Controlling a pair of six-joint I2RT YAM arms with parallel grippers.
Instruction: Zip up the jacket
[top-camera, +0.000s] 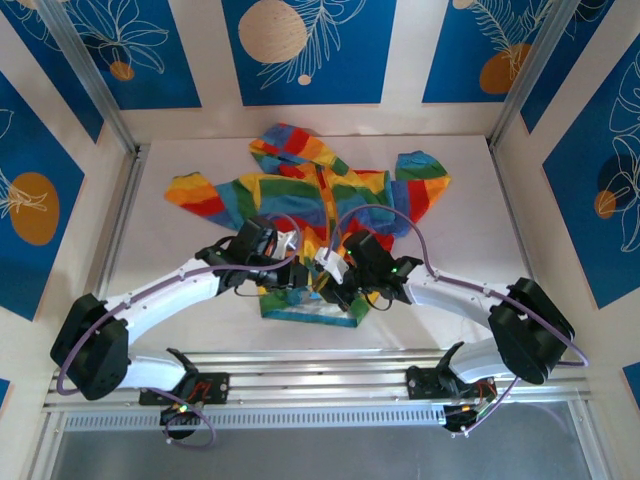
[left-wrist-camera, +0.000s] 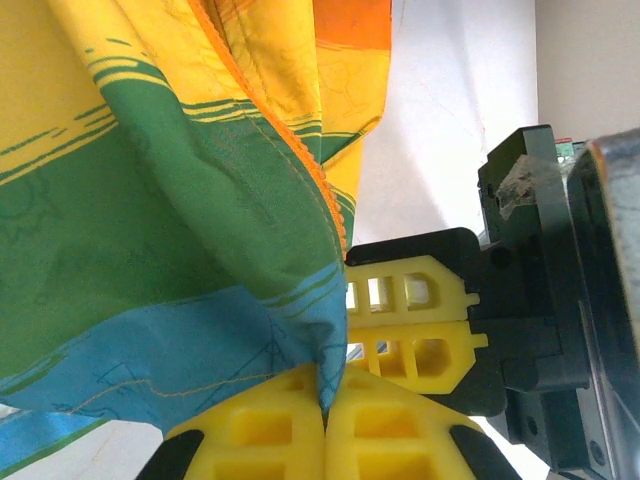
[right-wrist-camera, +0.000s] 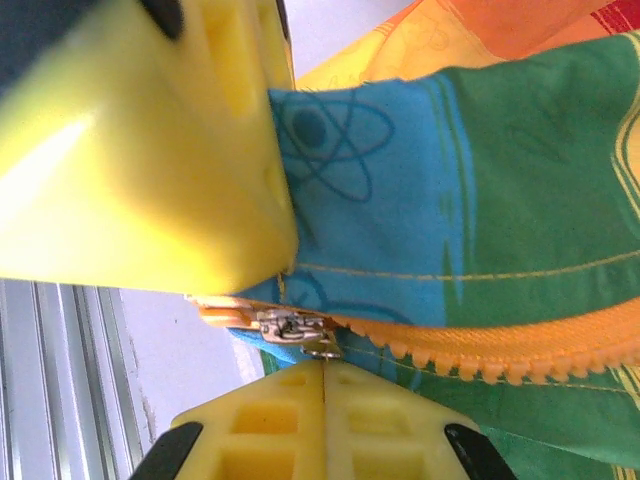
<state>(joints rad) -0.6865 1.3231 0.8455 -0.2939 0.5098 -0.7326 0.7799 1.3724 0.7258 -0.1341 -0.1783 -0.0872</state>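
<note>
The rainbow-striped jacket (top-camera: 300, 190) lies spread on the white table, hood at the far side and front open. Both grippers meet at its bottom hem. My left gripper (left-wrist-camera: 325, 397) is shut on the blue hem fabric beside the orange zipper tape (left-wrist-camera: 300, 150). My right gripper (right-wrist-camera: 323, 364) is shut on the small pull tab under the metal zipper slider (right-wrist-camera: 290, 326), which sits at the bottom end of the orange zipper teeth (right-wrist-camera: 480, 345). A yellow finger of the left gripper (right-wrist-camera: 140, 150) presses close above the slider. In the top view the left gripper (top-camera: 288, 262) and right gripper (top-camera: 328, 268) nearly touch.
The white table (top-camera: 470, 240) is walled by blue and cream panels with metal posts (top-camera: 90, 80) at the corners. An aluminium rail (top-camera: 320, 370) runs along the near edge, holding both arm bases. Purple cables loop over the arms.
</note>
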